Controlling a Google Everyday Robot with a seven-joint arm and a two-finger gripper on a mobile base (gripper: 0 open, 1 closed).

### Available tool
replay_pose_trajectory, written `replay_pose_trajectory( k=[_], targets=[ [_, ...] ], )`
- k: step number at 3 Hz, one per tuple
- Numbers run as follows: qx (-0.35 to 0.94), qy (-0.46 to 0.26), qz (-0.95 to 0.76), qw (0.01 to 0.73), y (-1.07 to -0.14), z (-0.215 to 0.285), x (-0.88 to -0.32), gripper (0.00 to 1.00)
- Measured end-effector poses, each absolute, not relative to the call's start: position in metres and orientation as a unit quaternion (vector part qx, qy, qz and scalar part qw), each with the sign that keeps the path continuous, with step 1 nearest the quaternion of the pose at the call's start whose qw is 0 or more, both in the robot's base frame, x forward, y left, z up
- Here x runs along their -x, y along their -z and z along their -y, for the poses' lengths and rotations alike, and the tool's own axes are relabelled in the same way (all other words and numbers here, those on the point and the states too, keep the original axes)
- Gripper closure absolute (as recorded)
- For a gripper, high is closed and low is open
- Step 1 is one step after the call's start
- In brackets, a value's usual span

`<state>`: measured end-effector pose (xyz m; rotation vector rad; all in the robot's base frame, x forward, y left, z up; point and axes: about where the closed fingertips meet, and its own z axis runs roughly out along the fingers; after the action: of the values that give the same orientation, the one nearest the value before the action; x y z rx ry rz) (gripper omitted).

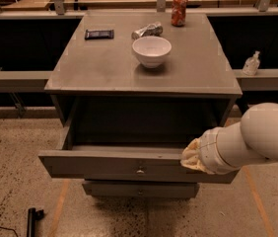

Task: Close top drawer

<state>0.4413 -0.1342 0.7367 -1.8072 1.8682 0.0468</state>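
Note:
The top drawer [104,164] is a wide, shallow grey drawer with a small metal knob [140,170]. It stands pulled far out from the grey cabinet [99,73], and its inside is dark. My gripper [192,157] is at the end of the white arm [257,137], wrapped in a tan cover. It sits at the right part of the drawer front's upper edge, against or just over it. The fingers are hidden from view.
On the cabinet top are a white bowl [151,51], a crushed silver can [147,30], a red soda can [179,10] and a dark bar [99,33]. A lower drawer front [139,189] shows beneath. A sanitizer bottle [251,63] stands on the right ledge. A black object [31,220] lies on the floor.

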Motion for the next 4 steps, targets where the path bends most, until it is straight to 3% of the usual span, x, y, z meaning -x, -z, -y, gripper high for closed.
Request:
replay_pose_trajectory(
  k=[3, 4],
  targets=[
    [0.697, -0.017, -0.648, 0.307, -0.666, 0.114, -0.446, 1.0],
    [0.703, 0.016, -0.632, 0.327, -0.651, 0.105, -0.459, 1.0]
  ],
)
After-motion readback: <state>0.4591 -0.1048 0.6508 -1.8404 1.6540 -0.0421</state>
